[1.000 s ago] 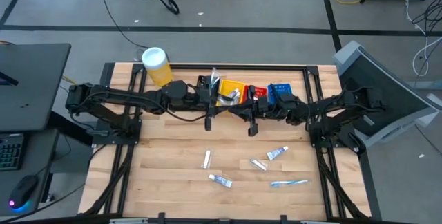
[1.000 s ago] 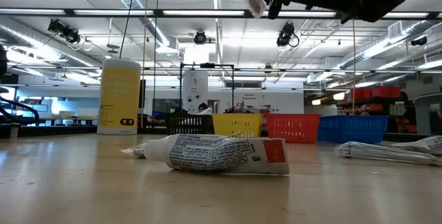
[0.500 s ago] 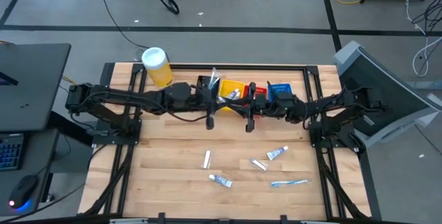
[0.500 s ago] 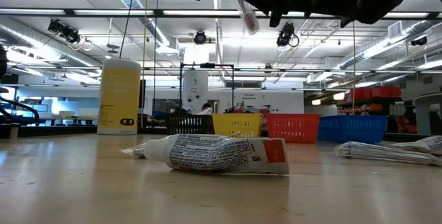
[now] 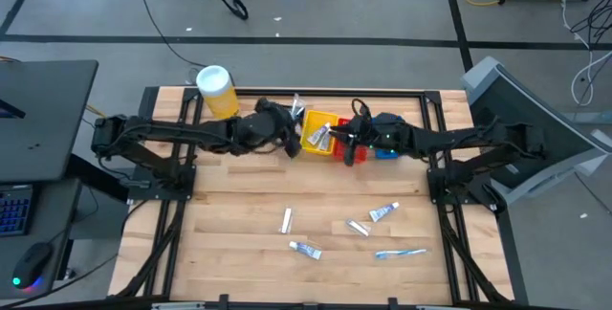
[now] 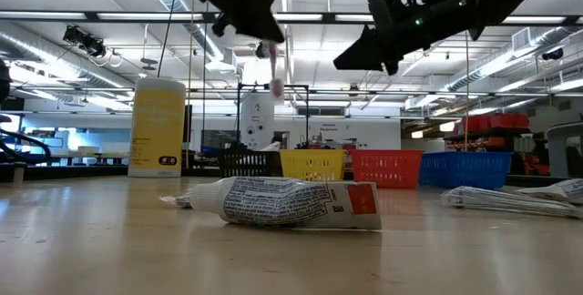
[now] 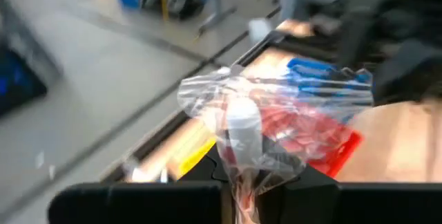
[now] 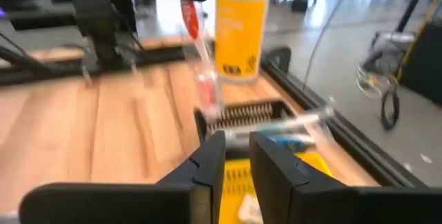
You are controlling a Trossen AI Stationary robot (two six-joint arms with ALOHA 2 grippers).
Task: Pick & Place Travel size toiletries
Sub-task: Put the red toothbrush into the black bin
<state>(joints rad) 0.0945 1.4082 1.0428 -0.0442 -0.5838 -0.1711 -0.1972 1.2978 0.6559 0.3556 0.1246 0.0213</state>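
Carrying a bagged toothbrush (image 7: 242, 137) to the baskets looks like the step in hand: the left gripper (image 5: 286, 140) hangs just beside the yellow basket (image 5: 319, 130), jaws closed on the clear wrapper, which dangles below them in the low view. Next it likely needs lowering over the black basket (image 8: 242, 117) and a release. The right gripper (image 5: 350, 149) hovers on the yellow basket's other side, jaws slightly parted, empty. Five more toiletries (image 5: 384, 212) lie on the table (image 5: 229, 233), well apart from that basket.
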